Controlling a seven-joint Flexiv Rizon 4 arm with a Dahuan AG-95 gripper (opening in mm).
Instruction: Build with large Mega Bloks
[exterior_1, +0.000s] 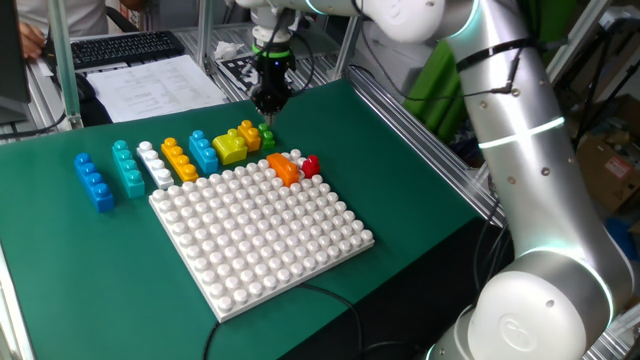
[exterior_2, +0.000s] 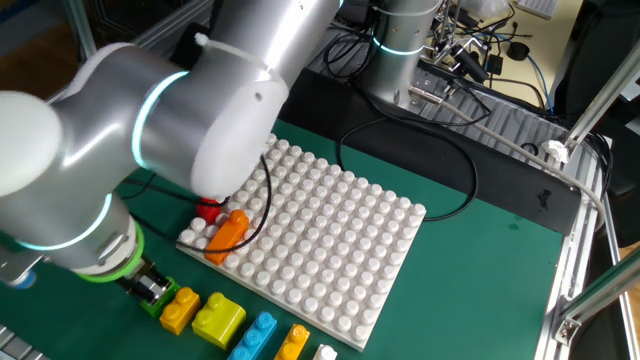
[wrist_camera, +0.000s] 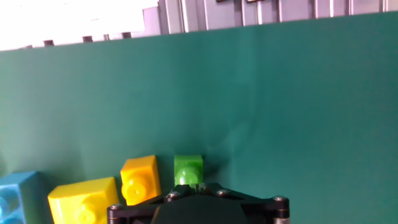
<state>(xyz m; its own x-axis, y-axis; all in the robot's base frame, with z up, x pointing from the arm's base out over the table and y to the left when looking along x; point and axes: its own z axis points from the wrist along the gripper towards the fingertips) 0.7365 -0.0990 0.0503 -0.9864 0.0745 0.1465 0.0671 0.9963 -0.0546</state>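
A row of large Mega Bloks lies on the green mat behind the white baseplate (exterior_1: 260, 235): blue (exterior_1: 94, 182), teal (exterior_1: 127, 167), white (exterior_1: 155, 165), orange (exterior_1: 179, 160), blue (exterior_1: 204, 152), yellow (exterior_1: 230, 148), a small yellow-orange one (exterior_1: 249, 135) and a small green brick (exterior_1: 268, 139) at the right end. My gripper (exterior_1: 267, 112) stands straight down above the green brick (wrist_camera: 188, 169), its fingers shut on nothing. The brick rests on the mat. An orange brick (exterior_1: 284, 168) and a red brick (exterior_1: 310, 165) sit at the baseplate's far corner.
The arm's big white links (exterior_2: 150, 130) hang over the mat beside the baseplate (exterior_2: 330, 240). A black cable (exterior_2: 440, 150) runs across the mat. A keyboard and papers (exterior_1: 150, 80) lie behind the mat. Aluminium frame rails (exterior_1: 420, 130) border the table.
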